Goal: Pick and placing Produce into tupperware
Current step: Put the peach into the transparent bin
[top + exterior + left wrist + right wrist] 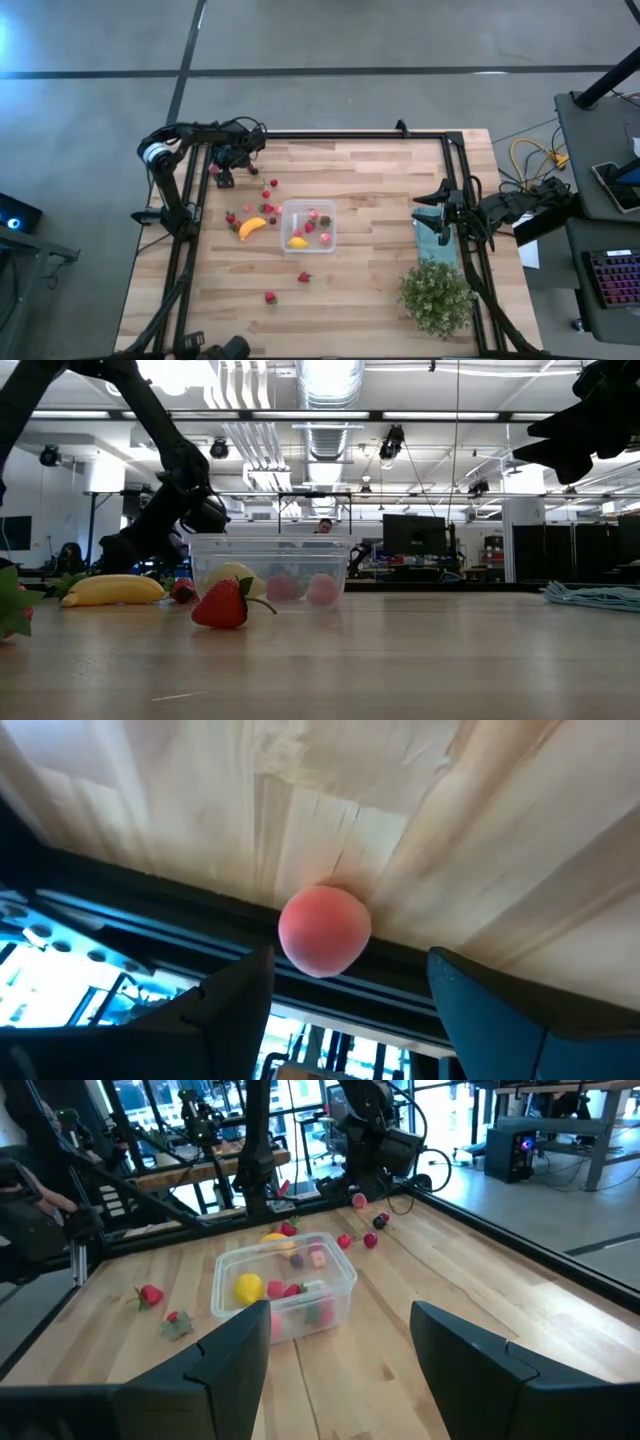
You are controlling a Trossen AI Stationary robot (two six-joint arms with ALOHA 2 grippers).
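The clear tupperware (308, 226) (285, 1285) (270, 568) sits mid-table and holds a yellow lemon (249, 1288) and some red and pink berries. More berries (268, 208) and an orange-yellow curved piece (252, 227) lie on the wood to its left. Two strawberries (270, 296) lie nearer the near edge. My left gripper (224, 163) (340, 995) is open at the far-left corner. Its fingers stand on either side of a pink round berry (324, 930), which rests against the table's dark edge rail, and do not touch it. My right gripper (440, 208) (340, 1340) waits open above the right side.
A teal cloth (437, 238) (595, 595) lies under my right gripper, and a green bushy plant (437, 295) stands at the near-right. A dark frame rail (350, 134) runs along the table's far and side edges. Bare wood (370, 280) lies between the tupperware and the plant.
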